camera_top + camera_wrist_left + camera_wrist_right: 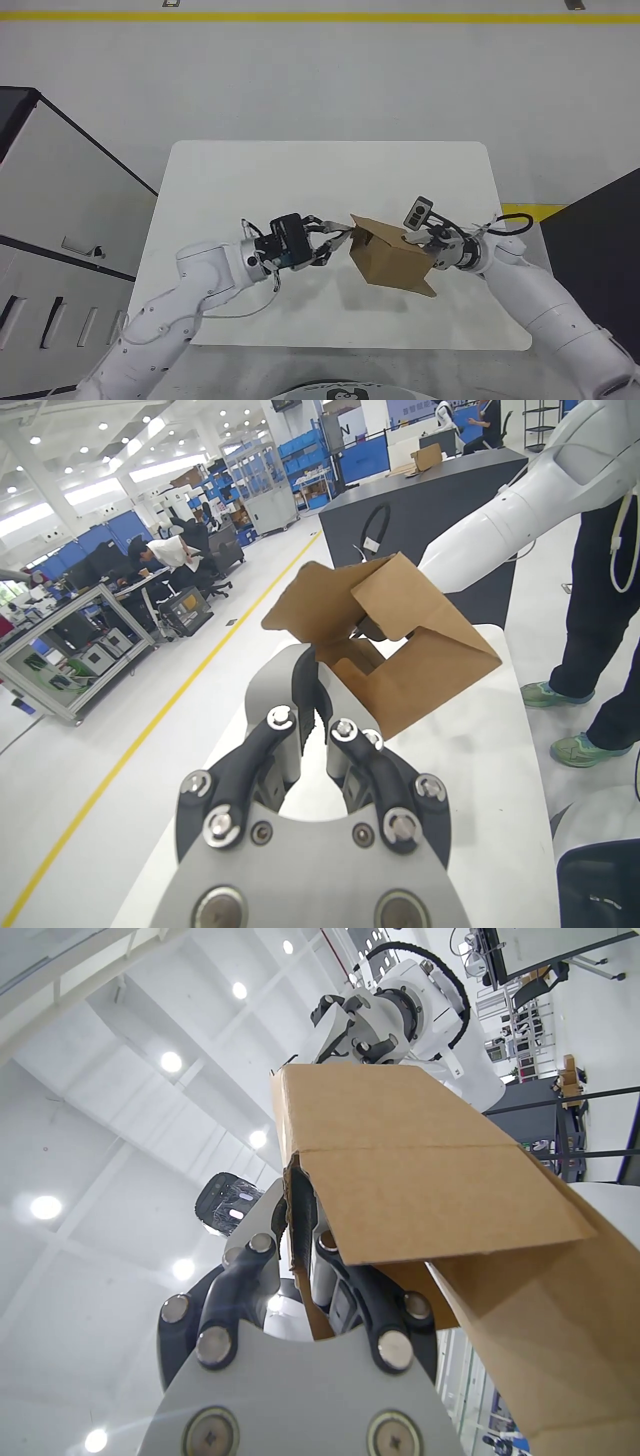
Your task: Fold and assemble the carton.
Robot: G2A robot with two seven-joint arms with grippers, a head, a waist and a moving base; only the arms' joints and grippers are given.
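Brown carton [392, 258]: right gripper [292, 1233] fingers [303, 1213] clamp its wall (right wrist view).

Carton [390, 258] is plain brown cardboard, table [300, 180] all white, left gripper [338, 240] black-fingered on a silver base, solid yellow line [320, 16] across the pale grey floor [320, 80].

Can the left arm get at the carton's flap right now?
Probably yes. The left gripper sits right at the flap of the carton, with nothing between them. The right gripper grips the carton's far side, presenting it to the left one.
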